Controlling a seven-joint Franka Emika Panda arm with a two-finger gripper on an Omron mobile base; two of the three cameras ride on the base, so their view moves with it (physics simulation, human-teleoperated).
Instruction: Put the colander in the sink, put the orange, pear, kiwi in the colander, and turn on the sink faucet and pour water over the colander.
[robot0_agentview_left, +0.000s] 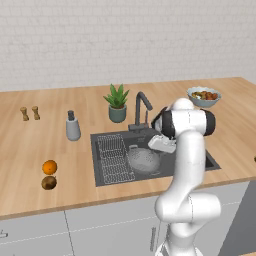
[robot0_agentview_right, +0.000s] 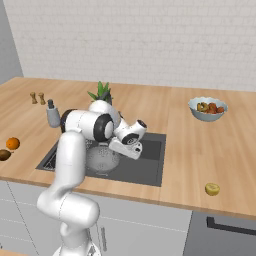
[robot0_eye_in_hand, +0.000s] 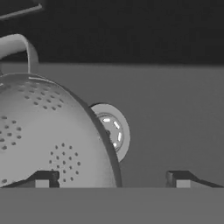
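Note:
The grey perforated colander (robot0_agentview_left: 144, 159) (robot0_agentview_right: 102, 159) (robot0_eye_in_hand: 43, 131) rests in the dark sink (robot0_agentview_left: 107, 177) (robot0_agentview_right: 145, 165), next to the wire rack (robot0_agentview_left: 114, 159). My gripper (robot0_agentview_left: 154, 148) (robot0_agentview_right: 124, 152) (robot0_eye_in_hand: 113, 179) hangs low over the colander's right side, open, its fingertips (robot0_eye_in_hand: 43, 179) wide apart astride the rim and holding nothing. The round drain (robot0_eye_in_hand: 113, 131) shows just past the rim. On the counter left of the sink lie the orange (robot0_agentview_left: 49, 167) (robot0_agentview_right: 13, 143) and the kiwi (robot0_agentview_left: 48, 183) (robot0_agentview_right: 4, 154). The pear (robot0_agentview_right: 212, 189) lies on the counter right of the sink. The faucet (robot0_agentview_left: 142, 106) stands behind the basin.
A pale blue bowl of mixed fruit (robot0_agentview_left: 204, 96) (robot0_agentview_right: 207, 108) sits at the back right. A potted plant (robot0_agentview_left: 117, 104) (robot0_agentview_right: 102, 91) stands left of the faucet, a grey bottle (robot0_agentview_left: 73, 126) (robot0_agentview_right: 52, 115) and two small shakers (robot0_agentview_left: 30, 113) (robot0_agentview_right: 37, 98) further left.

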